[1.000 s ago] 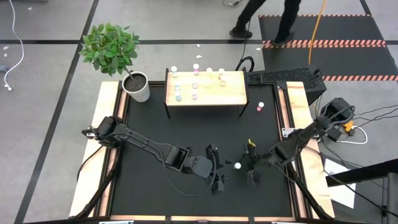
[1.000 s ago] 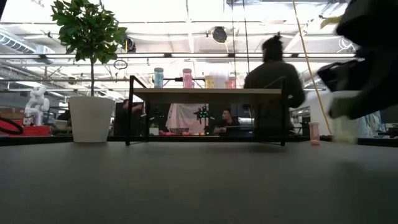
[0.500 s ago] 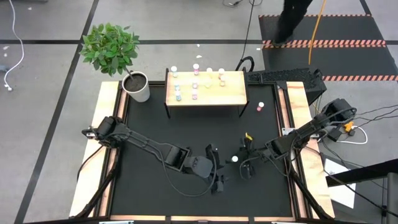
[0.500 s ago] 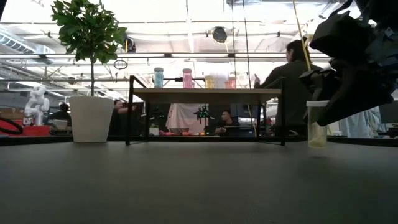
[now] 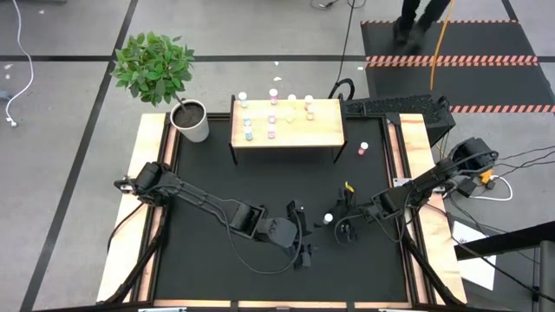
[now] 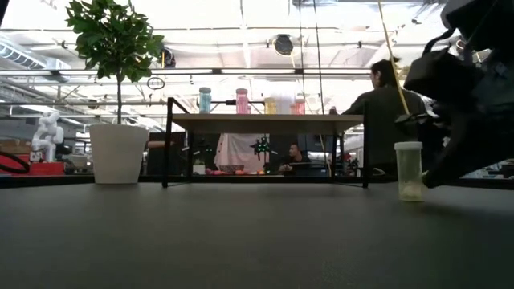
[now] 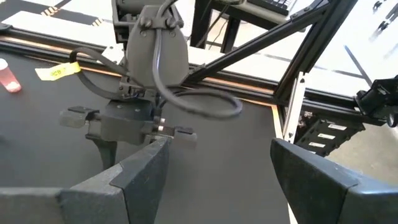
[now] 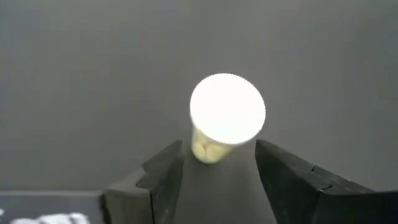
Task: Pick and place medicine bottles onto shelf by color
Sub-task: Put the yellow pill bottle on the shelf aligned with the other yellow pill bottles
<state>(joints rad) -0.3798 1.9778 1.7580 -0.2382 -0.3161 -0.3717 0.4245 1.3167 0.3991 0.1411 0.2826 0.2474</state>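
A pale yellow-green bottle with a white cap stands upright on its base on the black table, toward the right near part. My right gripper is open. In the right wrist view its fingers stand on either side of the bottle's lower body with gaps showing, and the cap sits just past them. My left gripper waits open near the table's middle near part. The wooden shelf stands at the far side and carries several bottles.
A pink bottle stands on the table right of the shelf. A white plant pot sits at the far left corner. Black table lies bare between the grippers and the shelf. A person sits in the room beyond the table.
My right gripper has come down with the bottle and shifted slightly toward the far edge. The bottle, carried above the table a second ago, now stands upright on the table by itself. In the low view the gripper's fingertip reaches right up to it.
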